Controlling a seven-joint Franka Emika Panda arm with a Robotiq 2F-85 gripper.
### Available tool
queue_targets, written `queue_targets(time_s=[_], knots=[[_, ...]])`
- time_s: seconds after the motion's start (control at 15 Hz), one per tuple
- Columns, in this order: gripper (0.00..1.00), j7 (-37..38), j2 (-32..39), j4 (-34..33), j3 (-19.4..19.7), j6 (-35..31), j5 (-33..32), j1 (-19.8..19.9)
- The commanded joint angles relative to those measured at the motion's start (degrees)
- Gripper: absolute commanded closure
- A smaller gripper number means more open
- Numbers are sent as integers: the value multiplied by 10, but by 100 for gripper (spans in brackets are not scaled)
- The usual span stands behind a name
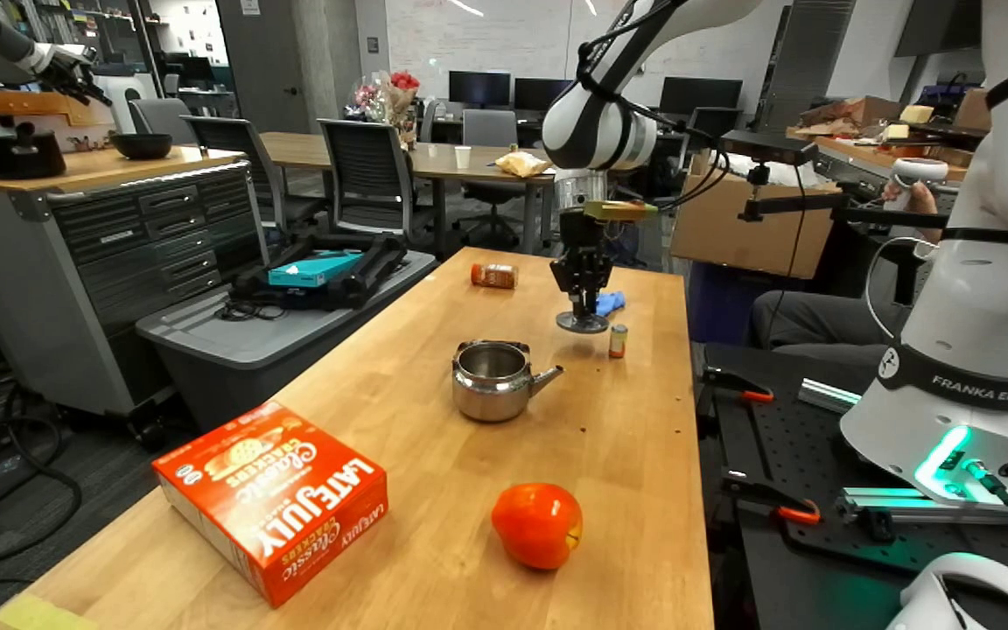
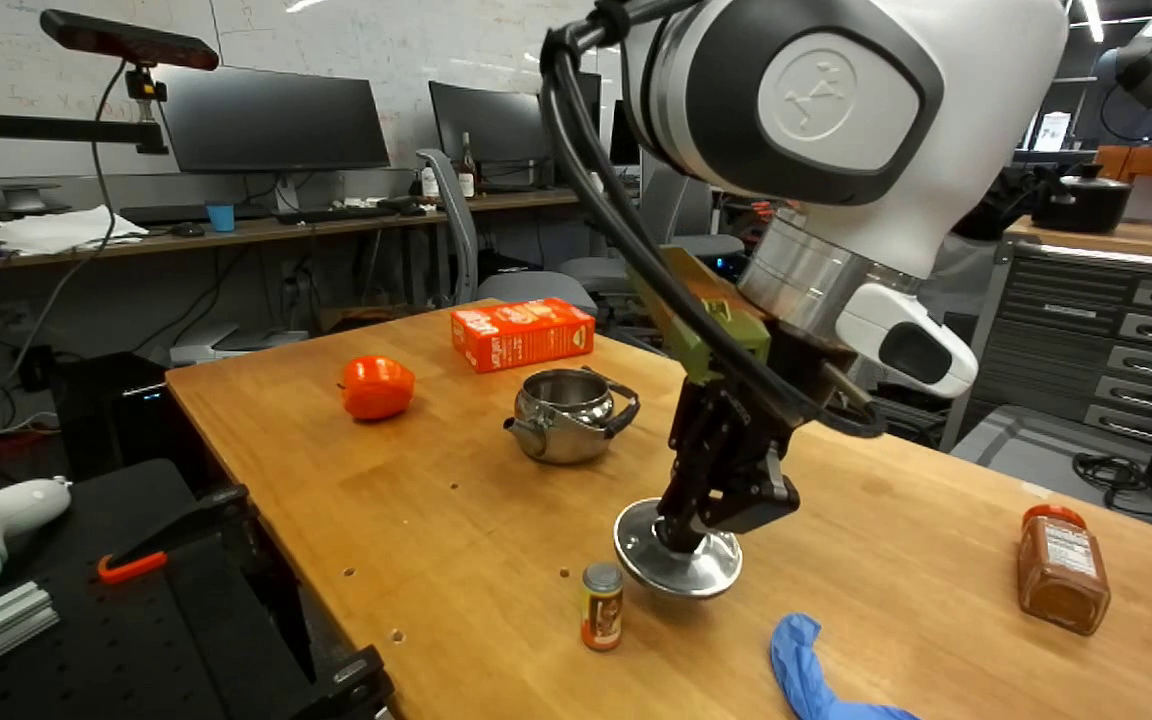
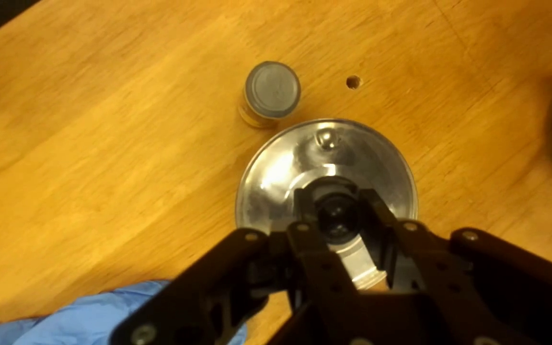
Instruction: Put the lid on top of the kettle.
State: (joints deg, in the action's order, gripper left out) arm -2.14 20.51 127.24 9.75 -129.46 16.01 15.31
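- The jaws were clenched on the black knob point(image 3: 338, 219) of the lid point(image 2: 676, 573), which hung right beneath them, just clear of the bench point(image 1: 443, 490) as far as I could tell.
- The kettle point(image 1: 493, 395) stood upright on the bench, mouth uncovered, apart from the jaws and the lid.
- A small can point(image 2: 602, 607) stood upright near the jaws, just beside the lid.
- A crumpled blue thing point(image 3: 89, 311) lay near the jaws, on the side away from the kettle.
- Farther out from the jaws, I saw a jar point(image 2: 1063, 575) lying on its side.
- Past the kettle from the jaws sat a red cracker box point(image 1: 272, 494) and an orange-red fruit point(image 1: 535, 525).
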Motion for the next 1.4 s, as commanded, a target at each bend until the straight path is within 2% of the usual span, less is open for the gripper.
queue_targets(time_s=[0.0, 0.8, 1.33], knots=[[87, -24, -44, 12, -5, 23, 20, 9], [87, -66, -158, 60, -4, 43, 12, -14], [87, -51, -207, 86, -16, 52, 4, -52]])
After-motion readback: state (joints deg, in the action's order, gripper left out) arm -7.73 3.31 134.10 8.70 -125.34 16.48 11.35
